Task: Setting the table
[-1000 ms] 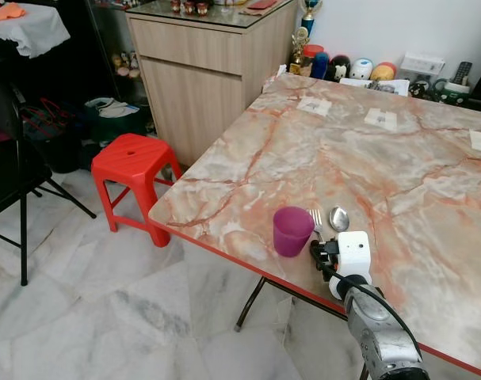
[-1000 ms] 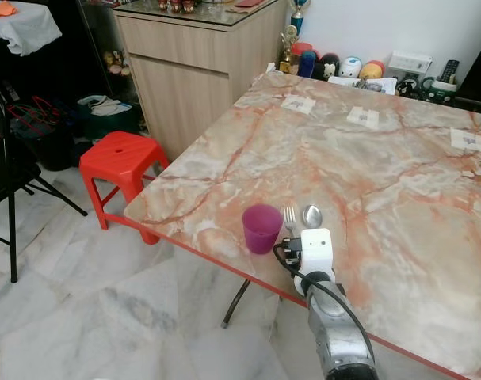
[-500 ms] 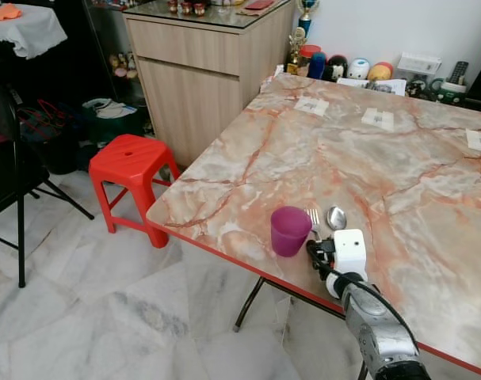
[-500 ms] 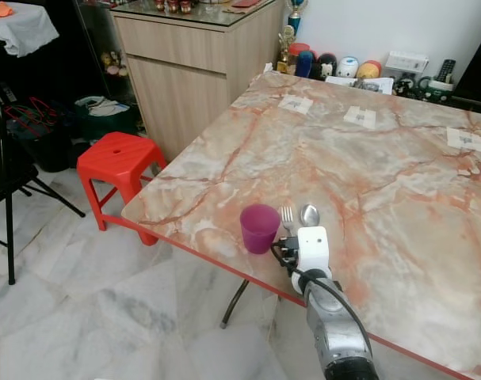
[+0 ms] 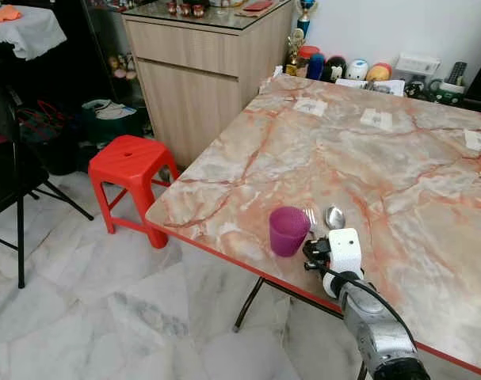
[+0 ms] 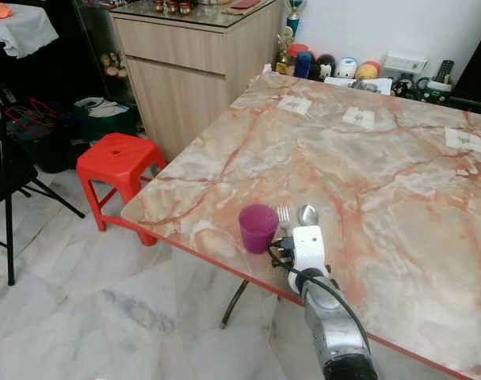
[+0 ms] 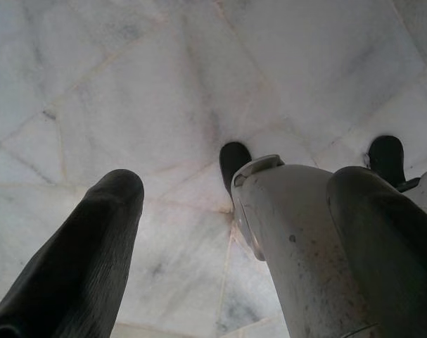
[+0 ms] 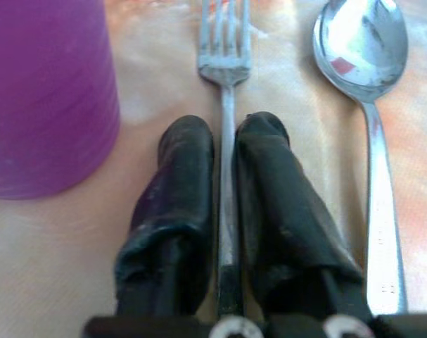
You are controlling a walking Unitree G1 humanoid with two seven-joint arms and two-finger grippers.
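Beside the purple cup point(image 8: 48, 91) on the marble surface point(image 5: 398, 166), the right hand point(image 8: 225, 134) is clamped on the fork point(image 8: 226, 49), spoon point(image 8: 364, 63) alongside; release seemingly remains.

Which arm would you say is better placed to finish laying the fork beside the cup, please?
The right. Its claw is at the table's near edge, its fingers closed on the fork handle between the purple cup and the spoon. The left claw hangs over the floor.
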